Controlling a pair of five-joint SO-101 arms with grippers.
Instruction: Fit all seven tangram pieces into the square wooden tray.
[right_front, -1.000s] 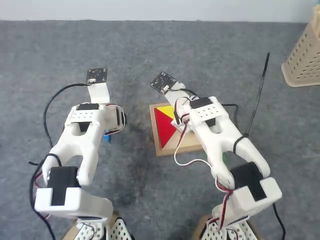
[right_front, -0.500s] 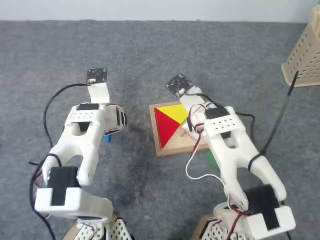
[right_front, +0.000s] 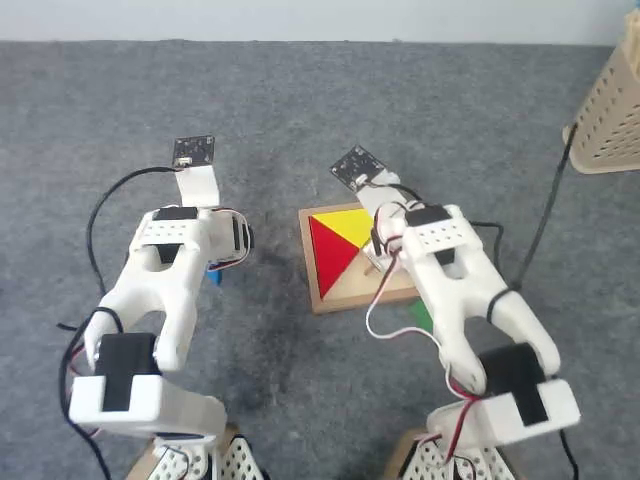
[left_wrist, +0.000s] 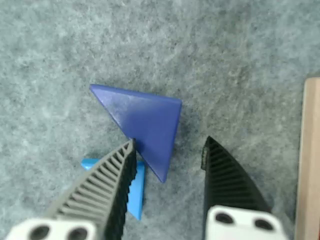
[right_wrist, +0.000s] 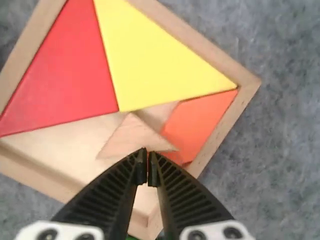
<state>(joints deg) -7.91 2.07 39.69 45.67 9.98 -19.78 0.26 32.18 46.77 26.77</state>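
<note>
basket (right_front: 610, 110) well apart fr tray (right_front: 306, 262), cable (right_front: 548, 200) between

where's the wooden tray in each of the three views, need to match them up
High view: the wooden tray lies mid-table, partly under an arm.
Left wrist view: a strip of its rim at the frame's edge, beyond the dark blue triangle.
Right wrist view: its floor and a corner, beneath the right gripper.
Shared landmark: the yellow triangle in the tray, also in the right wrist view.
</note>
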